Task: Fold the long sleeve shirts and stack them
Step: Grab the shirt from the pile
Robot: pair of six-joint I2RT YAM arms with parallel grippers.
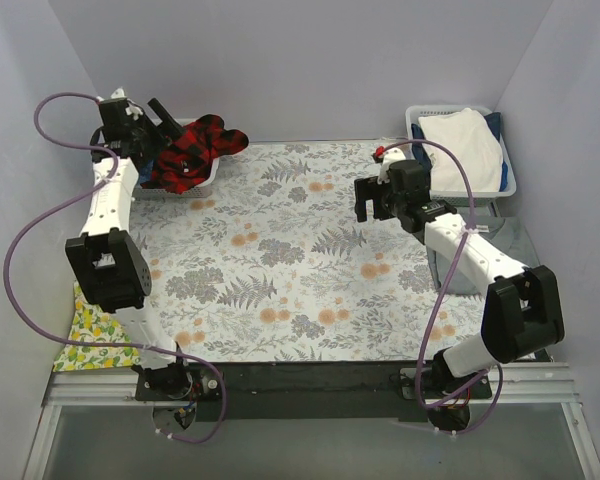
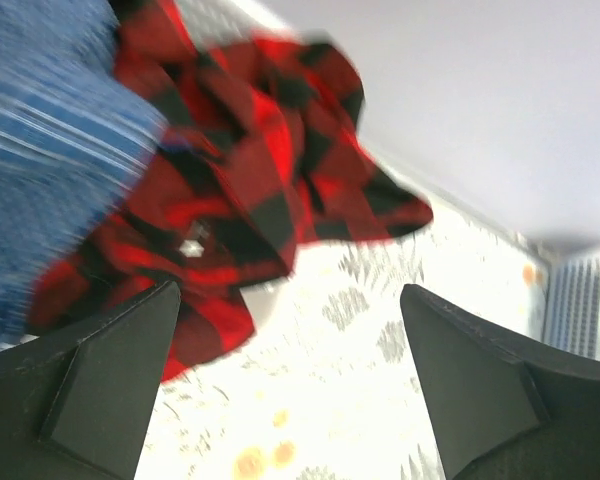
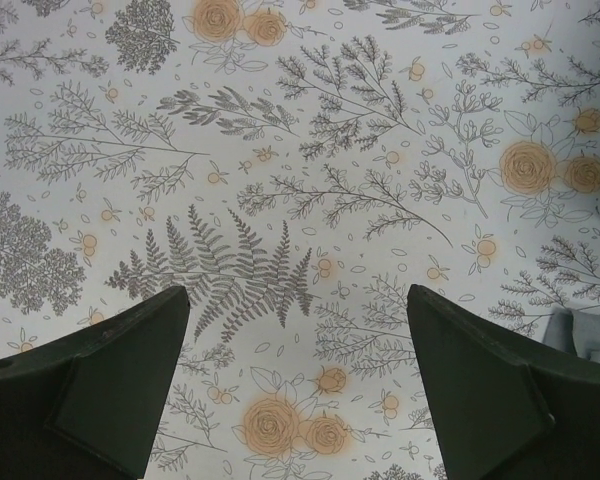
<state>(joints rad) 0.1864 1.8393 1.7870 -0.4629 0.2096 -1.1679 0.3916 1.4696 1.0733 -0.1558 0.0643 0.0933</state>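
Red-black plaid shirt [image 1: 195, 148] crumpled, heaped in far-left basket [image 1: 212, 177], spilling over rim.

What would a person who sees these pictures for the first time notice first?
The red-and-black plaid shirt, heaped at the far-left corner, stands out, with the open left gripper close to it. The floral tablecloth fills the middle, and the open right gripper hangs above it.

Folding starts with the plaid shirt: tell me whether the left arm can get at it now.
Probably yes: the left gripper hangs open right beside the plaid shirt, with nothing between them.
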